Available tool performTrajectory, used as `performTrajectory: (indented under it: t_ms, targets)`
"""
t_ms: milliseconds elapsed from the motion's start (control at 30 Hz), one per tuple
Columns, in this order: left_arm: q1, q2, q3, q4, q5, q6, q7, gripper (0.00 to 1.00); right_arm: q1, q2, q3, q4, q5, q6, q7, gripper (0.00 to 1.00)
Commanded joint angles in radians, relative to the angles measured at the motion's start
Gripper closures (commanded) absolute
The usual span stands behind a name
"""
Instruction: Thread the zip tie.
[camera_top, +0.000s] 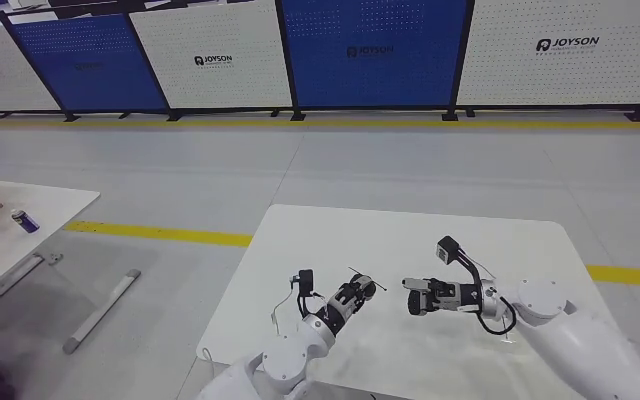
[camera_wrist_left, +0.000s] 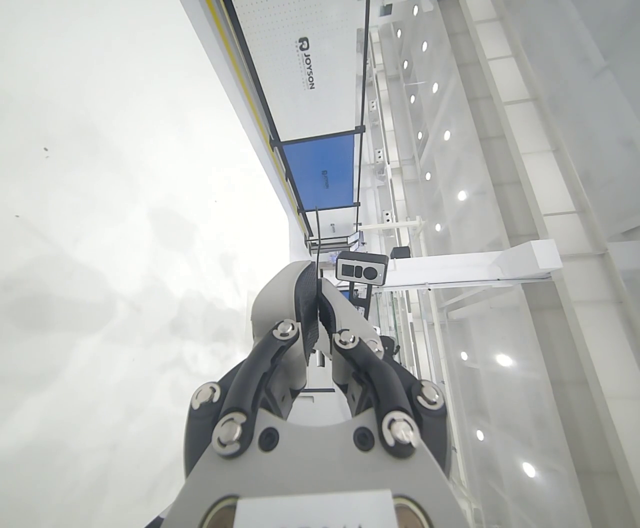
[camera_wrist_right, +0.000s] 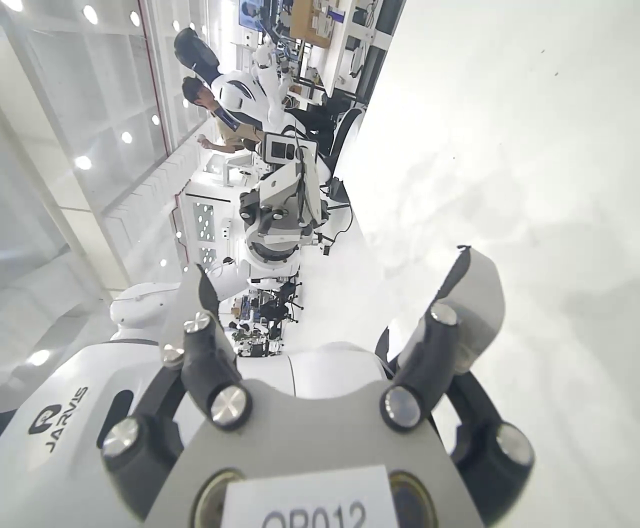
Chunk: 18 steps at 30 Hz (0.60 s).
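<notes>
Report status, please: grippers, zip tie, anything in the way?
Left gripper shut on zip tie, its end sticking out. Right gripper open, empty, facing it. Nothing between them.

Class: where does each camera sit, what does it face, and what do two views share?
Top view: overhead, facing down at the table; left arm, right arm show.
Left wrist view: on that wrist, along shut left jaws pinching the zip tie.
Right wrist view: on that wrist, past open right jaws.
All share the table.
</notes>
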Motion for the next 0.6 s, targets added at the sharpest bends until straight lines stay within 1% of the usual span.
performTrajectory:
  t_ms: [0,133,167,400,567]
  targets:
    - [-0.004,-0.006,-0.001,0.003,-0.061,0.011,0.004,1.00,0.000,0.000,0.000,0.000,0.000,0.000,0.000,0.00]
    - [-0.020,-0.023,0.019,0.013,-0.131,0.020,0.019,1.00,0.000,0.000,0.000,0.000,0.000,0.000,0.000,0.00]
    - [-0.025,-0.026,0.025,0.014,-0.127,0.019,0.021,1.00,0.000,0.000,0.000,0.000,0.000,0.000,0.000,0.00]
    - [-0.025,-0.026,0.025,0.014,-0.127,0.019,0.021,1.00,-0.002,0.000,0.001,-0.001,-0.002,0.000,-0.005,0.00]
    - [-0.025,-0.026,0.025,0.014,-0.127,0.019,0.021,1.00,-0.020,-0.004,0.033,-0.032,-0.060,-0.006,-0.025,0.00]
